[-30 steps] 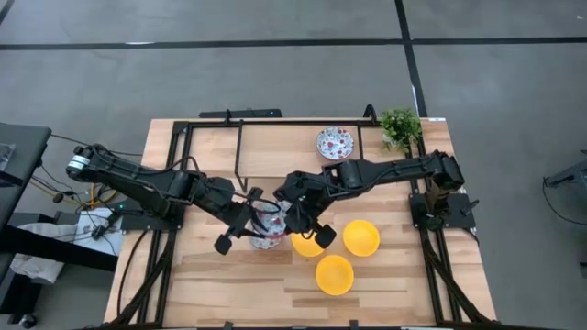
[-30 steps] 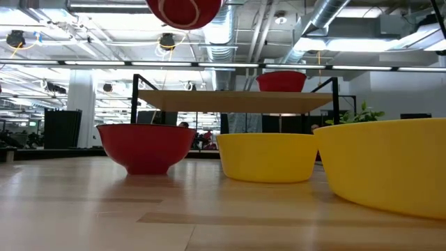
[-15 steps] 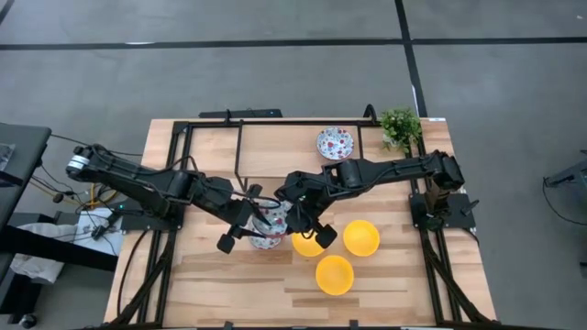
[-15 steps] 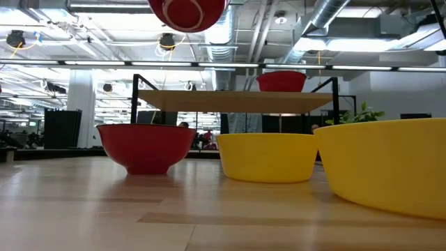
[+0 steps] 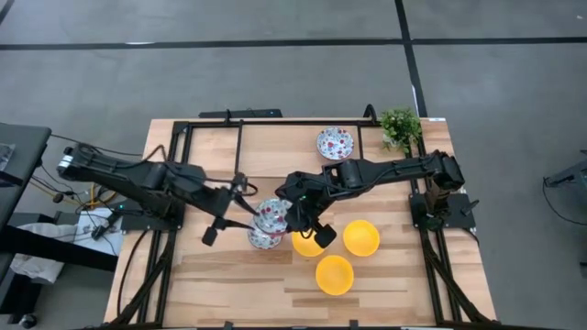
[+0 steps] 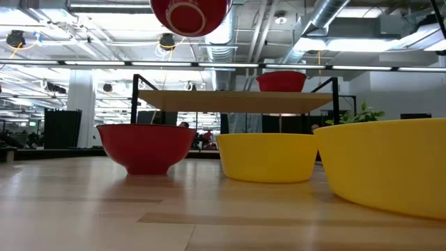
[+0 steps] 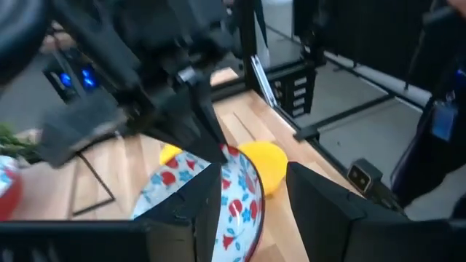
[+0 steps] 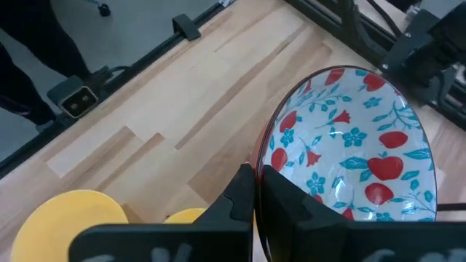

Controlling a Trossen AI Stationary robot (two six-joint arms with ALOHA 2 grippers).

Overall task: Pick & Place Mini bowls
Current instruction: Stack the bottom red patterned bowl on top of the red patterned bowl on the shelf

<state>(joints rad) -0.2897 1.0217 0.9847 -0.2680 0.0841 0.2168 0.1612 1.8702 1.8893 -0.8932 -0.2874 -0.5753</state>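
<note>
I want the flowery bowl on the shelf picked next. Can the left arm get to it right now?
Probably yes. The left gripper has open jaws holding nothing, and the shelf bowl sits uncovered. But the right arm stretches across between them, so it would need to go around.

I count three plain yellow bowls: one (image 5: 361,237) on the right, one (image 5: 334,275) nearest the front edge, one (image 5: 307,244) partly under my right arm. I see three floral bowls: one (image 5: 336,143) on the shelf, one (image 5: 271,216) raised, one (image 5: 262,238) below it. One green plant (image 5: 401,126).
</note>
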